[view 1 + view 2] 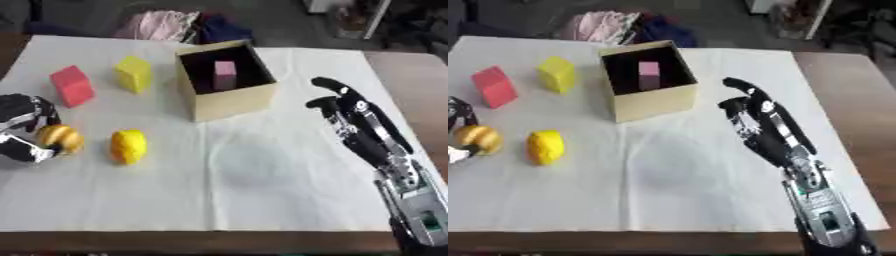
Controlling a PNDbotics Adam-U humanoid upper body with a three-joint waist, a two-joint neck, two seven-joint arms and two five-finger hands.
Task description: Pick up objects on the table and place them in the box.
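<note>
An open cardboard box (229, 100) stands at the middle back of the white-covered table, with a pink block (225, 74) inside it. Left of the box sit a yellow block (134, 74) and a red block (72, 86). A yellow lemon-shaped object (128, 146) lies nearer the front left. At the left edge my left hand (24, 127) is curled round an orange round object (59, 138). My right hand (354, 120) hovers right of the box, fingers gently bent and relaxed, holding nothing.
A white cloth (254, 185) covers the table, whose brown wooden edge (192, 242) runs along the front. Bundled pink and dark fabric (179, 26) lies beyond the far edge of the table.
</note>
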